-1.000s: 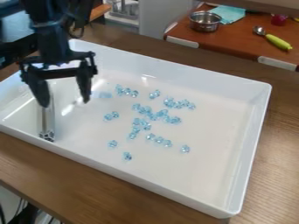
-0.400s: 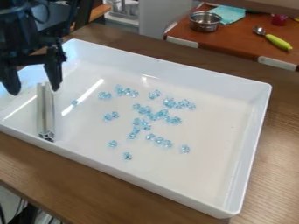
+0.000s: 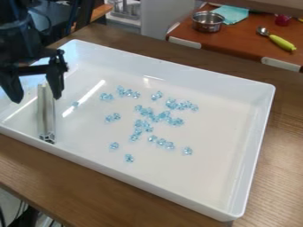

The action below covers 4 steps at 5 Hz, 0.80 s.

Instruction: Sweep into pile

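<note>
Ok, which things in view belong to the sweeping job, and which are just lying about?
For the job:
- open gripper, at the tray's left
- pale blue crystal beads, scattered
- white tray holding them
- metal bar in the tray, probably the sweeper

Just lying about, table behind:
- metal pot
- teal cloth
- yellow-green-handled spoon

The arm (image 3: 17, 37) runs out past the top left corner, its upper part cut off; the gripper (image 3: 37, 98) hides some of the tray's (image 3: 195, 71) far left wall, and the left edge crops that end; whether the gripper touches the metal bar (image 3: 45, 117) is unclear; the blue pieces (image 3: 160, 116) clump too closely to count; a red thing (image 3: 283, 20) behind is too small to identify.
</note>
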Each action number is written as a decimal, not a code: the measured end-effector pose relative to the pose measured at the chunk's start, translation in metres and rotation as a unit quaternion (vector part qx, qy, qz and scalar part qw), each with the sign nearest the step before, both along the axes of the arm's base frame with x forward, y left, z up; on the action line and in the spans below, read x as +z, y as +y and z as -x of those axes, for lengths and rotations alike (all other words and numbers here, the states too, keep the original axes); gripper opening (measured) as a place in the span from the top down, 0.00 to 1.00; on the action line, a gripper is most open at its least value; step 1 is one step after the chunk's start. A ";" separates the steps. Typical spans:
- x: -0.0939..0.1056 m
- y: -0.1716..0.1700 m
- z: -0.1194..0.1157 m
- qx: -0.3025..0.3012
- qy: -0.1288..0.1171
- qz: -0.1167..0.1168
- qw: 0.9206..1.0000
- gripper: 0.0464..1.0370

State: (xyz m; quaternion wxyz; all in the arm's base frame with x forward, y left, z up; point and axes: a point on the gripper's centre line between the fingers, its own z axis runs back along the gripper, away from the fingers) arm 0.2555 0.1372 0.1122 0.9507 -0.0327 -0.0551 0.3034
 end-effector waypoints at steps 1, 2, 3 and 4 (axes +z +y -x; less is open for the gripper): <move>-0.011 0.000 0.001 0.007 0.000 0.000 1.000 0.04; -0.017 -0.002 0.002 0.009 0.004 -0.001 1.000 0.04; -0.020 -0.009 0.002 0.000 0.011 -0.004 1.000 0.09; -0.023 -0.016 -0.002 -0.002 0.017 -0.004 1.000 0.38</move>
